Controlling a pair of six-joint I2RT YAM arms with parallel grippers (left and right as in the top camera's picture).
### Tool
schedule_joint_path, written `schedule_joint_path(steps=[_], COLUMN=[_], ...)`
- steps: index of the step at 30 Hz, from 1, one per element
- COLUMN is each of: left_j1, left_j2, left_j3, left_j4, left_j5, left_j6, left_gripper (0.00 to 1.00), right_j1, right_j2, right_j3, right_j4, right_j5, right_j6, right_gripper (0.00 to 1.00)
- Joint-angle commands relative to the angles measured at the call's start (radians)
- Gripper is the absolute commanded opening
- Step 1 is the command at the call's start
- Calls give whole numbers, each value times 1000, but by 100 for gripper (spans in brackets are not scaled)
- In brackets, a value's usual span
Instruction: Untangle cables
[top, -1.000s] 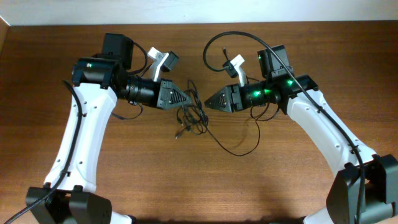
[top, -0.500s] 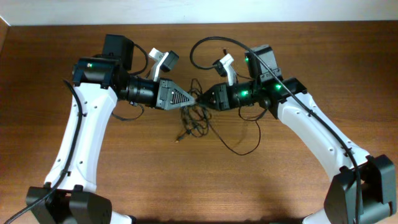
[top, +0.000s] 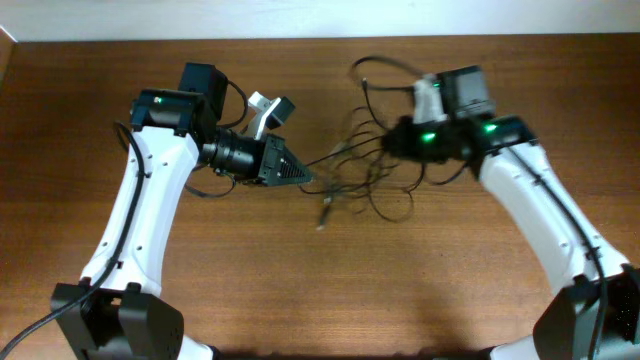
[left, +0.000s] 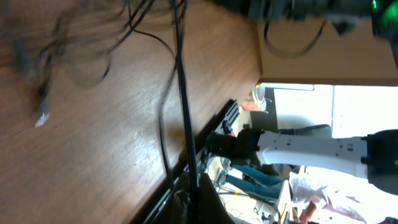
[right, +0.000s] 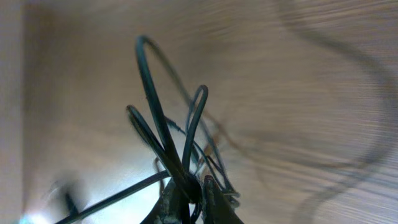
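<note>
Item: thin black flexible cables (top: 365, 180), tangle strung between both fingertips over brown wooden table (top: 320, 300); left gripper (top: 306, 182) pinching one strand, right gripper (right: 186, 199) clenched on several loops; separate slowly, lest knots tighten

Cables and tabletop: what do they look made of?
Cables: thin black cords, probably with a rubber or plastic jacket. They look smooth with a faint sheen in the right wrist view, and they bend into loose loops. The core is hidden.
Tabletop: brown wood or wood-look laminate, cannot tell which. Streaky grain runs along it and the finish is low-gloss.
</note>
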Motion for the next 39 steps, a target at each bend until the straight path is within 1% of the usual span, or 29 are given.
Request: schedule_joint_path(steps=[1,5,6,7,8,10,11,13,14,15,16,18,19,22,25,26,27,28,29,30,32,33,34,35,37,38,39], left_j1=[38,66,81,101,125,150,164,167,167,167,167,166,166,166,166,166,166,166,166,166,166,167,167,167,167,167,167], left_j2=[-48,-48,-48,-48,-48,-48,-48,-48,-48,-48,-48,-48,-48,-46,-46,-46,-46,-46,-46,-45,-44,-38,-31,-22,11,27,32], left_j3=[21,21,21,21,21,21,21,21,21,21,21,17,11,-14,-54,-78,-112,-149,-173,-201,-240,-262,-273,-281,-301,-301,-300], left_j4=[-70,-95,-103,-105,-105,-104,-99,-66,-44,-30,-27,-27,-26,-29,-26,-15,5,29,45,73,134,180,203,222,265,269,281], left_j5=[-10,-49,-63,-82,-98,-98,-121,-254,-370,-475,-518,-520,-521,-528,-528,-554,-656,-792,-881,-959,-1057,-1153,-1168,-1167,-1117,-1051,-974], left_j6=[35,51,51,51,51,51,50,26,-51,-119,-139,-138,-138,-138,-138,-153,-219,-295,-359,-424,-480,-547,-580,-584,-583,-566,-511], left_gripper=[0,0,0,0,0,0,0,0,0,0,0,0,0,0,0,0,0,0,0,0,0,1,4,5,56,67,70], right_j1=[-201,-274,-284,-295,-302,-307,-307,-307,-307,-307,-307,-307,-307,-305,-286,-272,-253,-240,-227,-209,-188,-179,-172,-166,-151,-141,-129], right_j2=[49,49,49,49,49,49,49,49,49,49,49,49,49,49,50,51,54,57,61,66,76,81,85,92,98,99,99], right_j3=[-30,-30,-30,-30,-30,-30,-30,-30,-30,-30,-30,-30,-30,-30,-30,-30,-31,-32,-32,-32,-32,-32,-32,-32,-32,-34,-34], right_j4=[-2,-2,-1,-2,-2,-5,-17,-48,-61,-72,-72,-64,-63,-57,-61,-68,-76,-77,-80,-79,-75,-76,-76,-77,-83,-84,-86], right_j5=[375,376,385,425,467,475,472,456,452,444,378,134,67,-56,-66,-68,-68,-68,-68,-68,-64,-64,-64,-64,-69,-68,-68], right_j6=[26,26,22,22,23,23,23,22,22,18,-31,-214,-265,-352,-364,-364,-364,-364,-364,-364,-364,-364,-364,-364,-360,-359,-320], right_gripper=[9,14,18,25,26,27,28,41,46,48,53,63,65,66,66,66,66,66,66,66,66,66,66,66,66,66,66])
